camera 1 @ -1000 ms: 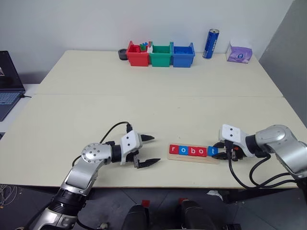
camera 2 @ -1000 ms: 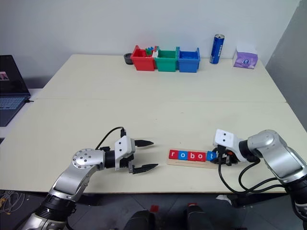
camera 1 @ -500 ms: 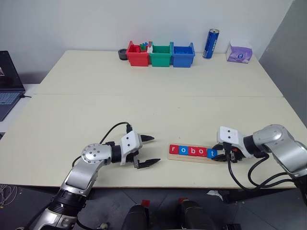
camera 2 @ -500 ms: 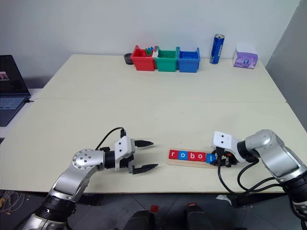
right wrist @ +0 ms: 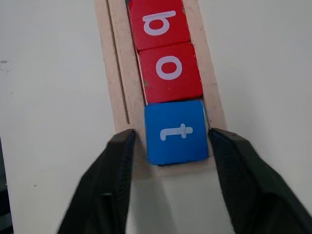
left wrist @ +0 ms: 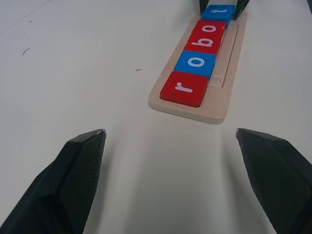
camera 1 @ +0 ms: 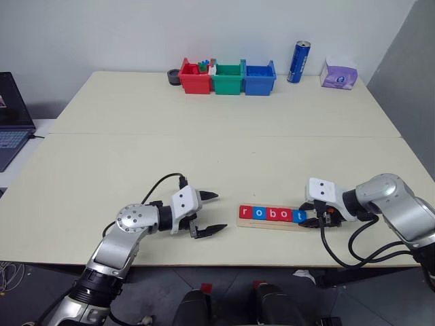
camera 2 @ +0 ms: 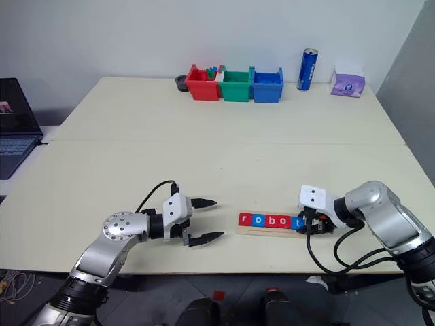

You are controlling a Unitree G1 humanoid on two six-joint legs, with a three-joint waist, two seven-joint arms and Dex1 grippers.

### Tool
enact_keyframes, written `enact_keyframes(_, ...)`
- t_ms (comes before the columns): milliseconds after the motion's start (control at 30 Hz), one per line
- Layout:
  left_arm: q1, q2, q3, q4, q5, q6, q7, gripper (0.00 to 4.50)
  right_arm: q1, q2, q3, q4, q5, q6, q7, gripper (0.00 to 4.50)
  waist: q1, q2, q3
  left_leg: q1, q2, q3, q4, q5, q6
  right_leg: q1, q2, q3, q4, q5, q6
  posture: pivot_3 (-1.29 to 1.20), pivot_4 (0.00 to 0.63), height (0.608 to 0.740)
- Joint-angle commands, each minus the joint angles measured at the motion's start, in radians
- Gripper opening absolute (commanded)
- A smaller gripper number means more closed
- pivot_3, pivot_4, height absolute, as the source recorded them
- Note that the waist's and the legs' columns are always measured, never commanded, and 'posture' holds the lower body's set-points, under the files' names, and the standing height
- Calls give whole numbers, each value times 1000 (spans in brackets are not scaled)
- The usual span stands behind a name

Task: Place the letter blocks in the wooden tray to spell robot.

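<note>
The five letter blocks (camera 1: 273, 214) are seen lined up in the wooden tray (left wrist: 218, 106) near the front edge of the worktop (camera 1: 224, 156), spelling "robot" — red r, blue o, red b, red o, blue t (right wrist: 176, 131). The right gripper (right wrist: 171, 146) is parted, its fingers (right wrist: 115, 165) set either side of the t without pinching it. The left gripper (camera 1: 211, 213) is held open, apart from the tray's r end.

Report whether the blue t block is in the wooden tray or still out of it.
In. The blue t block lies flat on the wooden tray, butted against the red o, between the right pincer fingers, gaps showing at both sides.
</note>
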State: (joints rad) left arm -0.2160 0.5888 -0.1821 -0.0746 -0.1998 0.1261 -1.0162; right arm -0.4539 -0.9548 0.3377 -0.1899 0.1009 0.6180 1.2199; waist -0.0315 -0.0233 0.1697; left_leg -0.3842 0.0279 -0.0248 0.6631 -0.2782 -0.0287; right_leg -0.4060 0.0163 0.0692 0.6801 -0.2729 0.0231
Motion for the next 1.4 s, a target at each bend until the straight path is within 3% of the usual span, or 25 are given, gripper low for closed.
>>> enact_keyframes(33,-3,3,2,-50,-6,-3,-1,4500,-20,5,-41,-33,25,18,0,3899,0,0,0,0,0,0,0,0,0,0,0,0,0,0,0,0,150,740)
enact_keyframes(100,-2,4,3,-53,-6,-2,-2,4500,-14,3,-64,-59,40,39,-12,4484,0,0,0,0,0,0,0,0,0,0,0,0,0,0,0,0,150,740)
enact_keyframes(333,2,5,3,-59,-8,4,-1,4500,112,-42,-229,-227,124,166,-81,4484,2,0,0,0,0,-1,0,0,0,0,0,-1,0,0,0,0,150,740)
enact_keyframes(367,1,5,2,-56,-8,3,-2,4500,147,-46,-250,-250,133,187,-94,4321,4,0,0,0,0,-1,0,0,0,0,0,-1,0,0,0,0,150,740)
enact_keyframes(433,-4,4,0,-50,-7,1,-4,4500,217,-57,-277,-294,146,209,-115,3870,6,0,0,-1,0,0,0,0,0,0,0,-1,0,0,0,0,150,740)
enact_keyframes(533,-11,3,-2,-42,-5,-3,-7,4500,269,-48,-286,-320,149,223,-156,2835,4,0,0,-1,0,0,0,0,0,0,0,-1,0,0,1,0,150,740)
enact_keyframes(733,-22,-3,-6,-19,-1,-21,-12,4500,281,-42,-265,-302,147,222,-206,525,-1,0,0,1,0,1,1,0,0,0,0,0,0,0,1,0,150,740)
enact_keyframes(800,-21,-4,-7,-13,1,-27,-13,4500,274,-37,-252,-289,145,218,-217,36,0,0,0,0,0,1,1,0,0,0,0,0,0,0,1,0,150,740)
enact_keyframes(1400,-7,-14,1,9,1,-58,-5,4500,213,-29,-200,-249,139,206,-238,36,1,0,0,0,0,0,1,0,0,0,0,0,0,0,1,0,150,740)
